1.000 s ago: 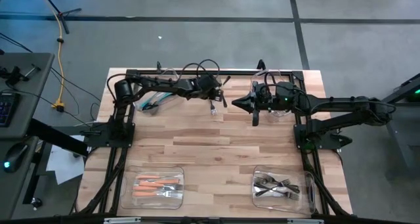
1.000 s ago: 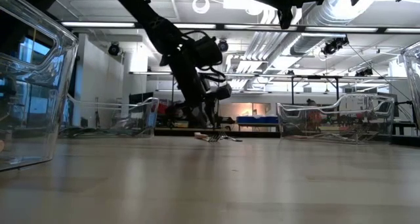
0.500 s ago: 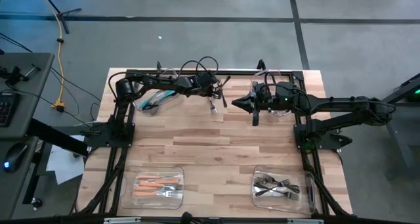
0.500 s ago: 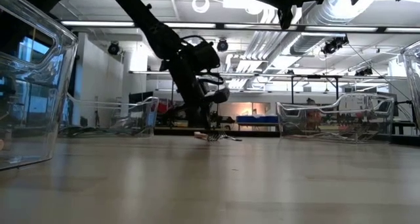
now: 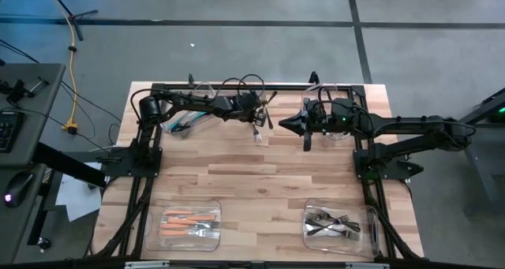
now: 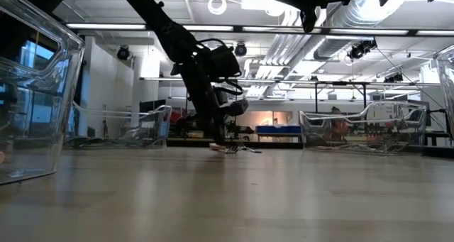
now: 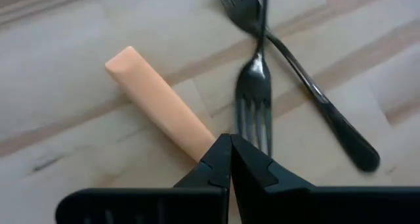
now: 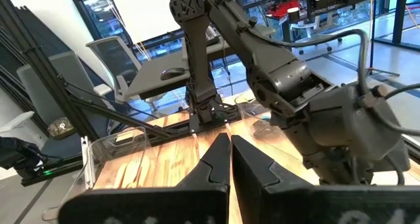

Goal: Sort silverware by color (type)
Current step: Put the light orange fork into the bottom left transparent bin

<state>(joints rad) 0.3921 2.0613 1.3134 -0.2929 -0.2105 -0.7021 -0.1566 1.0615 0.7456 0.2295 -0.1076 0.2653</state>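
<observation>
Step in hand: pickup. The left gripper [image 7: 230,140] is down on the table near the middle of the far edge, jaws shut, beside the orange handle [image 7: 161,100] and two crossed dark forks [image 7: 257,92]. The right gripper [image 5: 293,123] waits nearby, jaws shut. Next: grip, lift and carry to a clear bin [image 5: 189,211] at the near edge.

The table [image 5: 260,174] is pale wood in striped planks. Both arms are black. Two dark metal forks [image 7: 262,86] cross beside a pale orange handle [image 7: 161,102]. The near left bin [image 5: 189,226] is clear and holds orange cutlery; the near right bin [image 5: 339,226] holds dark cutlery.
</observation>
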